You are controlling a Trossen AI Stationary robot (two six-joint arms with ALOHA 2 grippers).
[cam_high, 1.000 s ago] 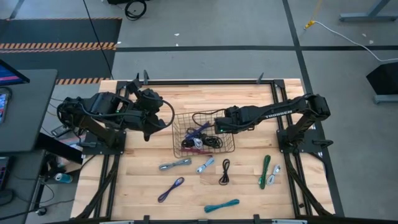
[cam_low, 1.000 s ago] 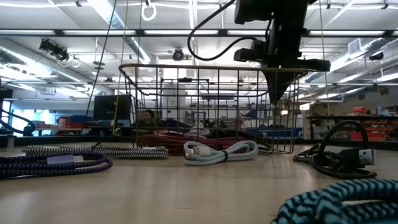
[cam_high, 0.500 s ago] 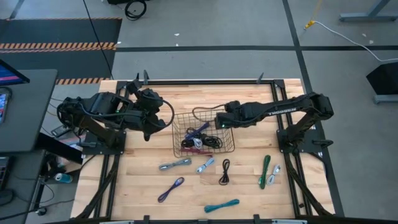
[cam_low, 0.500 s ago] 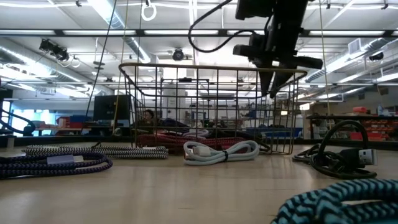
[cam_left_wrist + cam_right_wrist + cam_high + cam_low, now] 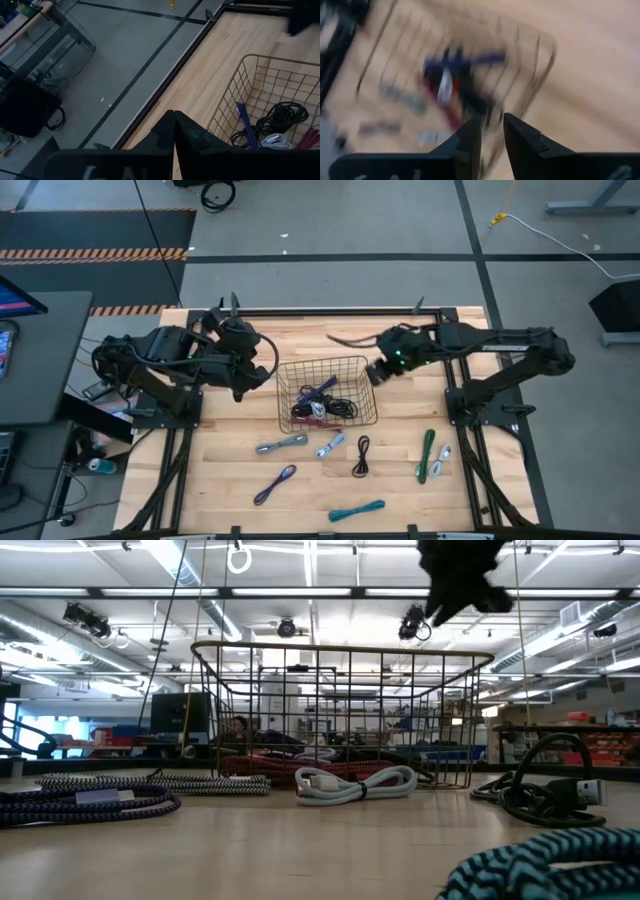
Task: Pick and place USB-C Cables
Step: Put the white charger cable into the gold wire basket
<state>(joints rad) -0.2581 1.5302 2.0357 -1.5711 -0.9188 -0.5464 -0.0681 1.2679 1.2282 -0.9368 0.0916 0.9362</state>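
Right gripper (image 5: 372, 372): just outside the basket's right rim, raised above the wire top in the low view. Fingers (image 5: 470, 137) stand narrowly apart with bare gap between them; nothing is held. A second ago this gripper hung inside the basket (image 5: 345, 361) over the pile, and now has lifted clear above the rim. Judged: a cable has just been released into the basket and the arm is withdrawing for the next pick.

Left gripper (image 5: 173, 131): closed and empty, parked near the basket's left side, unchanged over the last second.

Basket contents: a purple cable (image 5: 320, 390), a black coil (image 5: 342, 407), a pale cable (image 5: 317, 410) and a maroon one (image 5: 311, 138), all lying loose on the mesh floor.

Cables left on the table (image 5: 230, 460), in front of the basket:
- grey-silver cable (image 5: 281, 444), near the basket's front left corner
- pale short cable (image 5: 330, 445), just beside it
- black cable (image 5: 362, 455)
- purple striped cable (image 5: 274, 484)
- teal cable (image 5: 357, 510), nearest the front edge
- green cable (image 5: 427, 455) with a small pale one (image 5: 442, 458) just beside it, at the right

Judged: roughly seven pieces remain; the black cable and the pale short one lie closest to the free right gripper.
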